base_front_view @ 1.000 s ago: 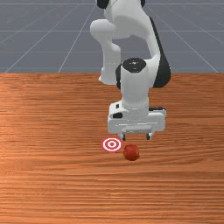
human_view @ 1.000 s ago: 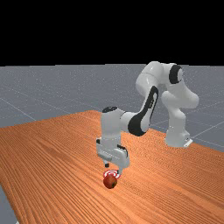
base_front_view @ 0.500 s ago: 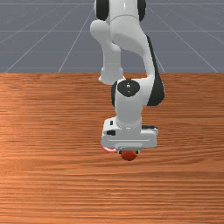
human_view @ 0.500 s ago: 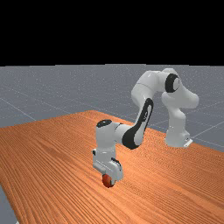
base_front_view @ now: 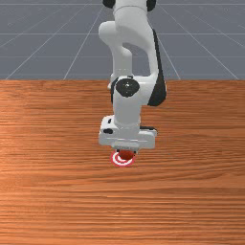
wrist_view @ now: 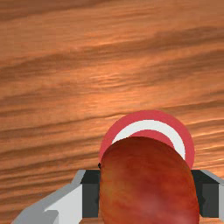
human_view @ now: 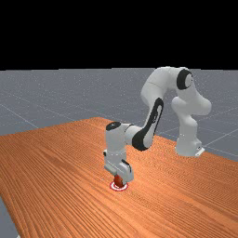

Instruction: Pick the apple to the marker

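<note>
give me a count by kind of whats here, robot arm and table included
Shiny red apple: 1
Flat round red-and-white target marker: 1
White and grey robot arm: 1
Orange-brown wooden table: 1
Total: 4

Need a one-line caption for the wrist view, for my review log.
Wrist view: the closed gripper clasps the red apple, which partly hides the red-and-white marker on the wooden table.
</note>
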